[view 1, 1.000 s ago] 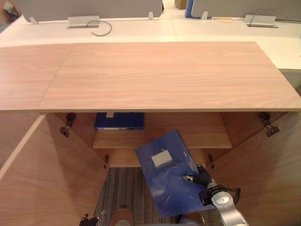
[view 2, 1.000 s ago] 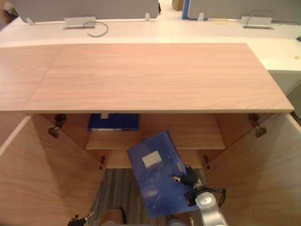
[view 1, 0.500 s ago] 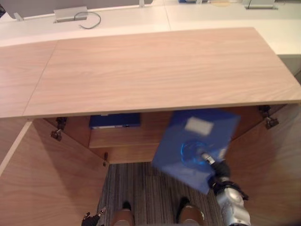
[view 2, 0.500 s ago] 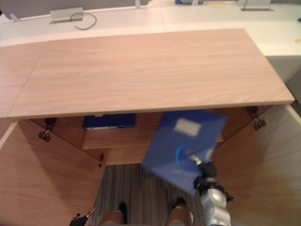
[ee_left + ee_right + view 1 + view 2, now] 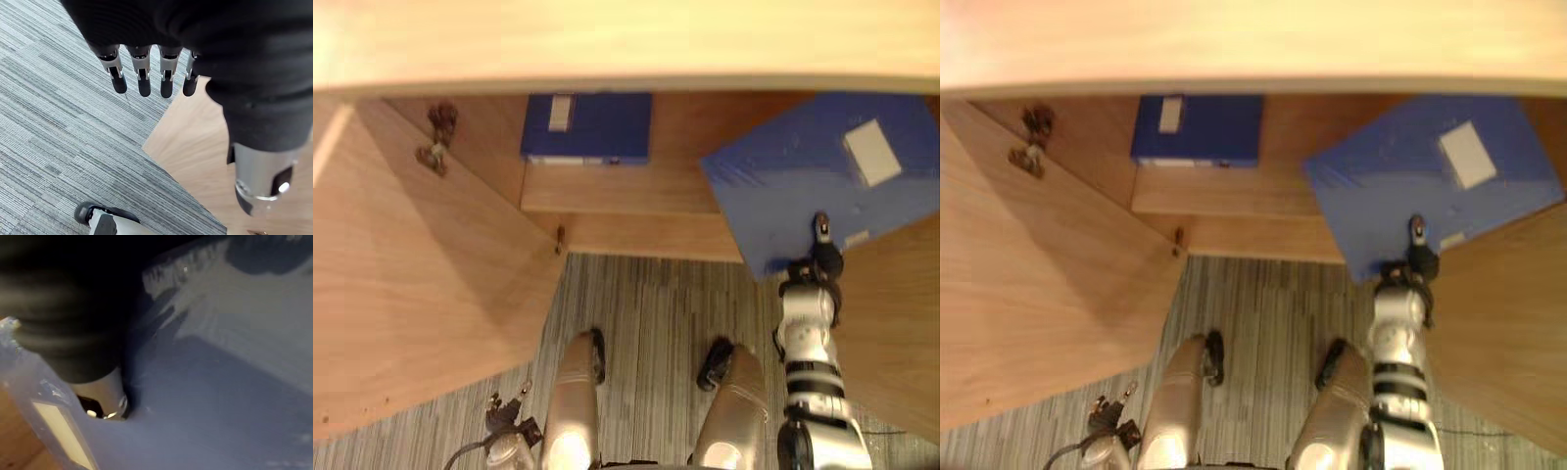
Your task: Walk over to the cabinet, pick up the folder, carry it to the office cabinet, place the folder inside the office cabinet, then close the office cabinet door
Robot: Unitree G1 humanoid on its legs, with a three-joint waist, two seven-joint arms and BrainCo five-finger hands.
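**Left eye view:** I am in the placing step. The folder [image 5: 803, 166] hangs tilted in the open front of the office cabinet [image 5: 607, 44], off the right end of the shelf [image 5: 617, 191]. As far as I can judge it is not resting on the shelf yet. My right hand [image 5: 819, 257] is clamped on the folder's near edge with the thumb on top. That arm reaches straight forward from below the shelf. Another folder [image 5: 585, 127] already lies on the shelf's left part. The left door [image 5: 421, 294] and the right door [image 5: 891, 333] both stand open.

**Right eye view:** The shelf's right part looks free. My next move should level the folder and push it forward onto that part, clear of the right door, before I let go. The doors come after that.

**Left wrist view:** My left hand [image 5: 143, 78] hangs idle with its fingers straight and apart. It is over the carpet [image 5: 58, 122], well below the shelf and beside a wooden panel [image 5: 195, 156].

**Right wrist view:** The thumb presses down on the folder's blue face, and the fingers underneath are hidden.
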